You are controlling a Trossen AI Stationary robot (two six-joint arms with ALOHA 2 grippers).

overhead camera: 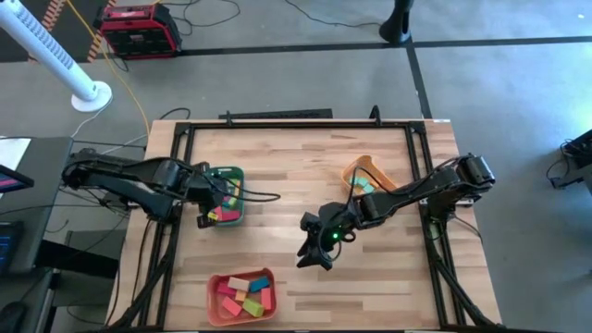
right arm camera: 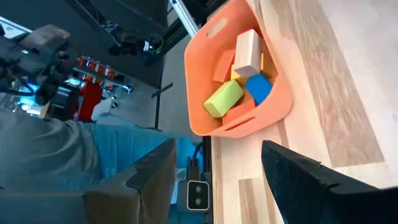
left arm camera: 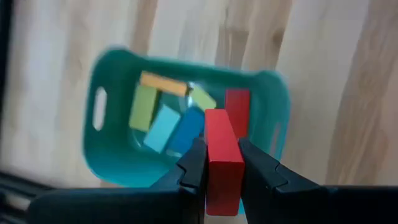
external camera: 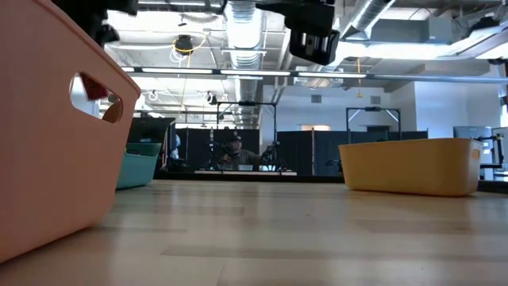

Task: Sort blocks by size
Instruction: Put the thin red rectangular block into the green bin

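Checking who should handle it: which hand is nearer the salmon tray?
Right. The right hand, open, hangs just beside the salmon tray; the left hand holds a red block over the green tray.

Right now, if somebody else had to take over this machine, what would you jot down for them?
Left gripper: shut on a red block, above the green tray.
Right gripper: open, empty, over the middle of the table.
Blocks lie in the green tray, the yellow-orange tray and the salmon-red tray; no loose blocks show on the table.
Left: drop the red block; check sorting.
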